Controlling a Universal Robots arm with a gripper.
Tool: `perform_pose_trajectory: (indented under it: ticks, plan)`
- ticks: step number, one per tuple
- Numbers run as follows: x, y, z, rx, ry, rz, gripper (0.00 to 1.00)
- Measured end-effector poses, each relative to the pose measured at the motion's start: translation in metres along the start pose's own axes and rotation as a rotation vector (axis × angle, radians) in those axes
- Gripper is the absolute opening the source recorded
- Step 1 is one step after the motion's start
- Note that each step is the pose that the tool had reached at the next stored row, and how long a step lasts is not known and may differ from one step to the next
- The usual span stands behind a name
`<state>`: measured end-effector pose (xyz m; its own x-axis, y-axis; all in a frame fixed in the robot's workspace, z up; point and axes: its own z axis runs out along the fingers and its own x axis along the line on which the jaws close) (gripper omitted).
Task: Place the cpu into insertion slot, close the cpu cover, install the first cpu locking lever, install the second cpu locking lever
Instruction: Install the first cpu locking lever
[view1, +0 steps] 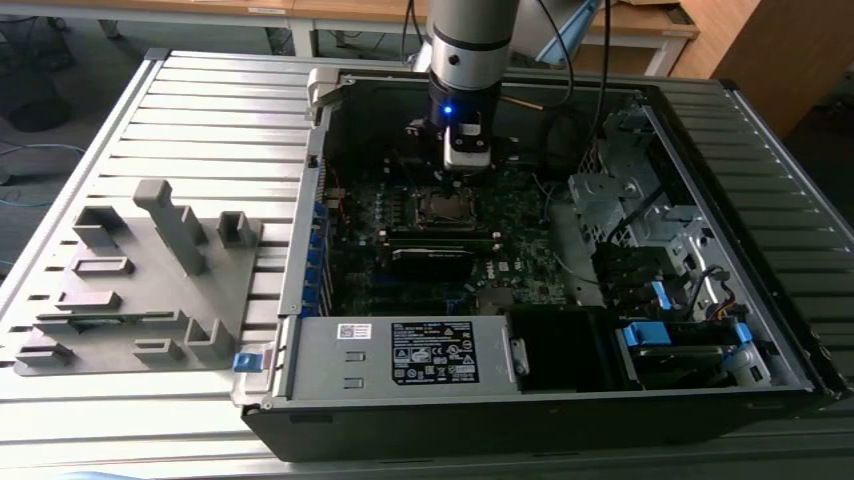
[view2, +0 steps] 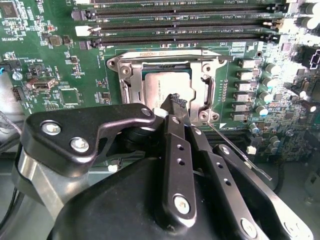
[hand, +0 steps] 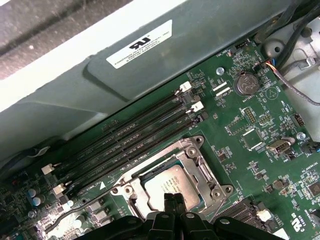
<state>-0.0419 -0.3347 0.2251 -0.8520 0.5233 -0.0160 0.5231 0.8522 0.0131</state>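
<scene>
reaching down into the open black computer case (view1: 801, 385), the arm's black two-finger hand (view1: 459, 176) sits right above the socket area of the green motherboard (view1: 534, 270). case lies on the grey slatted metal tabletop (view1: 200, 110). a grey plastic fixture block with uprights and pockets (view1: 134, 290) sits beside the case on the exterior view's left.

hand state: fingers (view2: 172, 135) pressed together, no gap at the tips, nothing seen between them. in the second wrist view the tips are over one edge of the chip, where it meets the frame. cannot tell if they touch it.

small flat square cpu with dull silver-grey metal top (view2: 157, 85) is seated in the small square insertion slot with thin silvery rim (view2: 119, 67). thin silvery cpu cover, a square frame plate with a cut-out centre (view2: 200, 92), lies flat around the chip, with the chip's top showing through the opening.

one thin metal wire locking lever (view2: 240, 152) runs from a socket corner out alongside the fingers, angled away from the socket edge. cannot tell how high it stands.

long black memory slots (view2: 175, 25) run parallel just beside the socket, on the side away from the hand.
</scene>
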Motion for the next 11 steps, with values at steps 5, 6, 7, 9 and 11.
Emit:
perform_pose_trajectory:
  ticks: [5, 6, 7, 9, 11]
  plan:
    - [0.0000, 0.0000, 0.0001, -0.0013, 0.0010, -0.085, 0.11]
    - [0.0000, 0.0000, 0.0001, -0.0016, 0.0013, -0.104, 0.11]
    - [0.0000, 0.0000, 0.0001, -0.0020, 0.0015, -0.122, 0.11]
    - [0.0000, 0.0000, 0.0001, -0.0025, 0.0020, -0.158, 0.11]
    - [0.0000, 0.0000, 0.0002, -0.0030, 0.0025, -0.194, 0.11]
